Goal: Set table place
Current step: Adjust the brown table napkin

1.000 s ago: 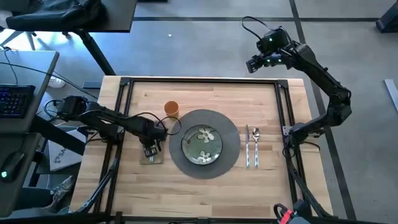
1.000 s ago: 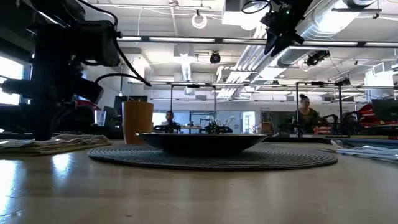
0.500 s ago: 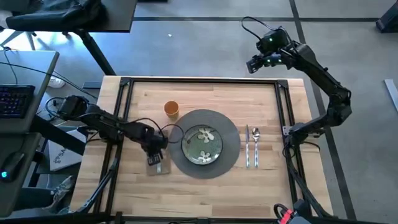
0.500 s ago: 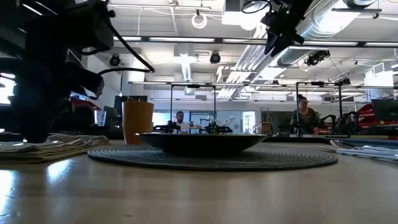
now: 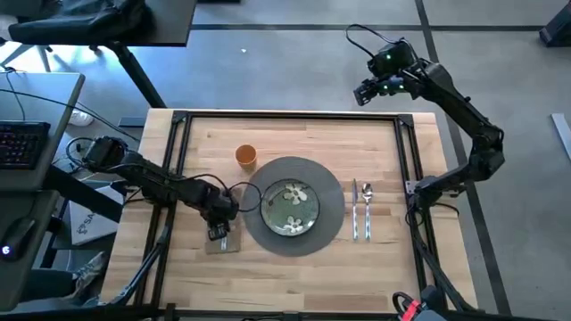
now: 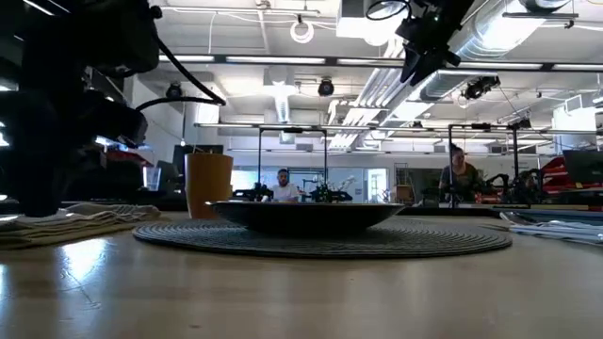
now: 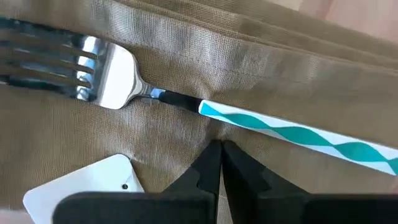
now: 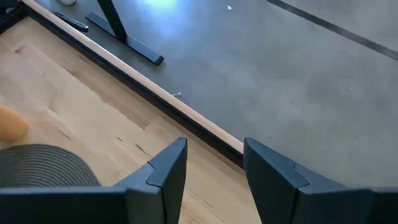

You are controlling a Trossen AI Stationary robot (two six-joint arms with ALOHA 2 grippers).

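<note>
A beige napkin [image 5: 222, 243] lies left of the round dark-grey placemat [image 5: 335, 192]. A fork [image 7: 112, 81] with a teal-and-white striped handle rests on it. My left gripper [image 7: 221, 148] is shut, its tips down on the napkin beside the fork's handle. The green flowered plate [image 5: 291, 207] sits on the placemat, and the orange cup [image 5: 246, 157] stands off the mat's far left. A knife [image 5: 355, 209] and spoon [image 5: 367, 207] lie side by side to the mat's right. My right gripper [image 5: 366, 91] hangs open, high above the table's far edge. My left gripper presses its shut fingertips [image 7: 211, 163] down on the napkin's top layer [image 7: 205, 134], close beside the fork's handle [image 7: 273, 127]. The fingers come from above, pointing down. The napkin lies flat on the table with the fork on it.
Black frame bars [image 5: 285, 116] run along the table's edges. Bare wood [image 5: 294, 281] lies along the near edge. A grey desk with a keyboard [image 5: 22, 143] stands off the left side. People sit far off in the room behind the table.
My left gripper has gone toward the table's near edge. The napkin with the fork on it has slid the same way and now lies closer to the near edge. My right arm has kept still.
</note>
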